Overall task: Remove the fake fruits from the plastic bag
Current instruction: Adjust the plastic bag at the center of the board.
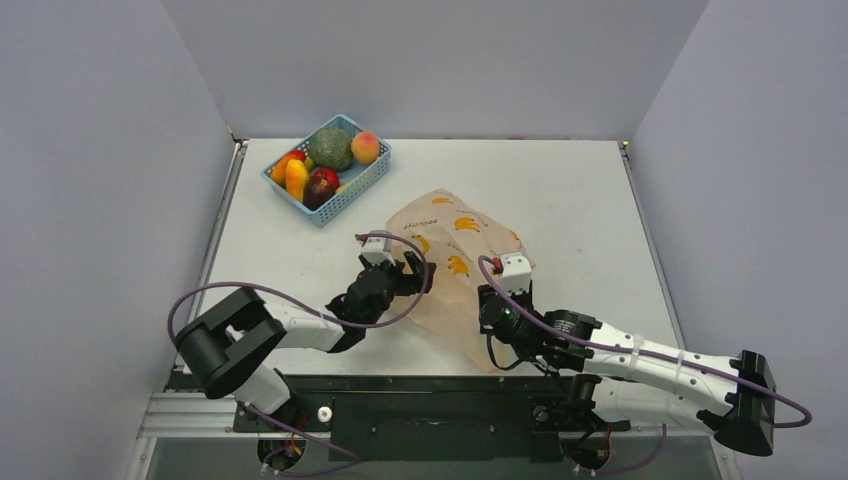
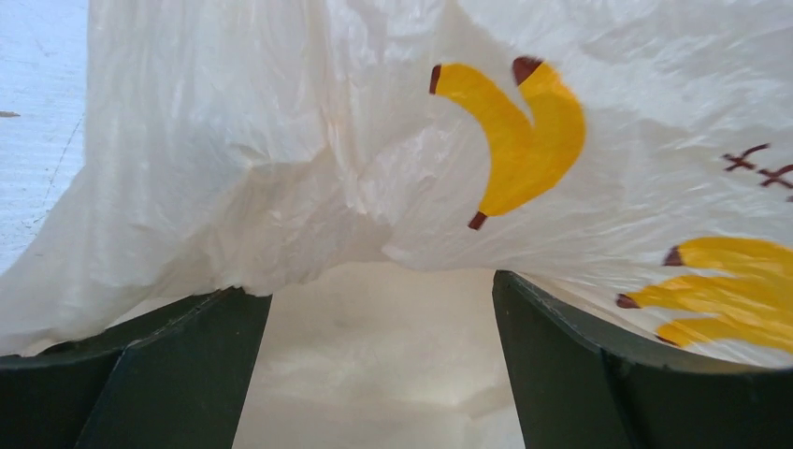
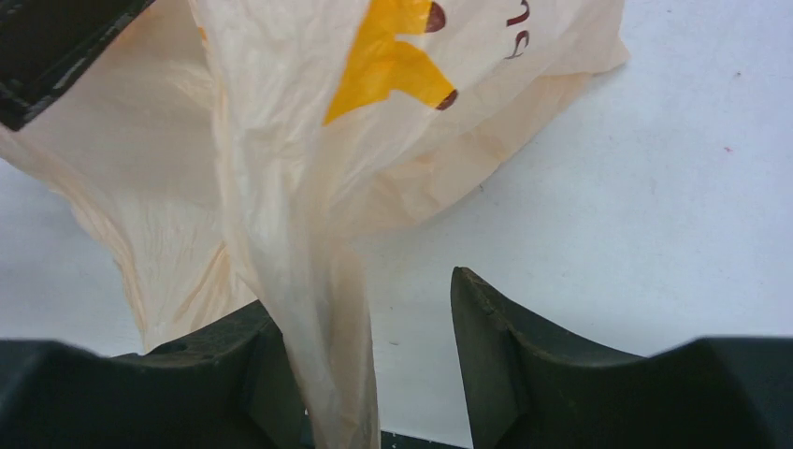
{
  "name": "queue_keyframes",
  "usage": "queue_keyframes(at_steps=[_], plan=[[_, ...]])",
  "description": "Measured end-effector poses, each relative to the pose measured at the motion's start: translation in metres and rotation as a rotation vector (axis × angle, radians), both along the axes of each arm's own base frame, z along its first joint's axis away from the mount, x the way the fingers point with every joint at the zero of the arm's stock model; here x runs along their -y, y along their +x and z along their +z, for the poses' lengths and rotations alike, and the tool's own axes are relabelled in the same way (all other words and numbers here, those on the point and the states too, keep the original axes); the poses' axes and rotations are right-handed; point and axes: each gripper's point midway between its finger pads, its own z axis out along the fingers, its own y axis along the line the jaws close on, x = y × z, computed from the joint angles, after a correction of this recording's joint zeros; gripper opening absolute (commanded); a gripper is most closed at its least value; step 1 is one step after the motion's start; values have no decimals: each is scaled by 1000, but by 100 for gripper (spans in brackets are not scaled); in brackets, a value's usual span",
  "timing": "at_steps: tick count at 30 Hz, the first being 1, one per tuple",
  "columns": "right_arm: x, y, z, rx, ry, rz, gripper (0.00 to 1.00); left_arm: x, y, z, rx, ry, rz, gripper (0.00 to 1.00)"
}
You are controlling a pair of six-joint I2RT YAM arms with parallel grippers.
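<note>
I have both grippers at the plastic bag (image 1: 455, 235), which lies crumpled near the middle of the table (image 1: 560, 190), closer to the near edge than the far one.

My left gripper (image 1: 412, 272) is at the bag's left side. In the left wrist view (image 2: 382, 299) it is released, its two dark fingers (image 2: 168, 374) spread wide. The bag's pale film (image 2: 281, 140), printed with yellow bananas, hangs just ahead of them, and its ragged lower edge drapes over the left fingertip.

My right gripper (image 1: 500, 285) is at the bag's near right side. In the right wrist view (image 3: 360, 299) it is also released, with a clear gap between its fingers (image 3: 561, 374). A twisted strand of the bag (image 3: 281, 140) runs down through that gap, lying against the left finger and apart from the right one. The bare white table shows past the strand.

The fake fruits (image 1: 318, 185) sit in a blue mesh basket (image 1: 360, 190) at the far left of the table, well apart from the bag. There I see a peach-pink one at the far right corner and orange, yellow-orange, red and dark maroon ones towards the near left. A rough green ball (image 1: 330, 148) lies among them. I cannot tell what the bag itself holds.
</note>
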Motion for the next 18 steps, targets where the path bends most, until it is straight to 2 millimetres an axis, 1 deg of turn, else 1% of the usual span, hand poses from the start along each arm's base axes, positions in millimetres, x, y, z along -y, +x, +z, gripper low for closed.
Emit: queue_keyframes(at_steps=[2,4,8,12,13,15,18], plan=[[5,1,3,-4,-16,-18,50,0,-2,10,-22,-2,-29,87],[3,2,11,-1,-20,-18,51,3,-3,26,-36,-8,-69,87],[-6,7,40,37,1,2,56,10,-5,65,-29,-40,-142,86],[-17,12,70,75,15,55,60,12,-20,101,-13,-71,-225,87],[-23,12,80,83,27,77,62,9,-26,109,-15,-75,-249,88],[-29,13,93,91,52,101,62,0,-34,120,-15,-72,-270,90],[-33,16,106,93,81,115,62,-21,-39,136,-13,-48,-255,94]])
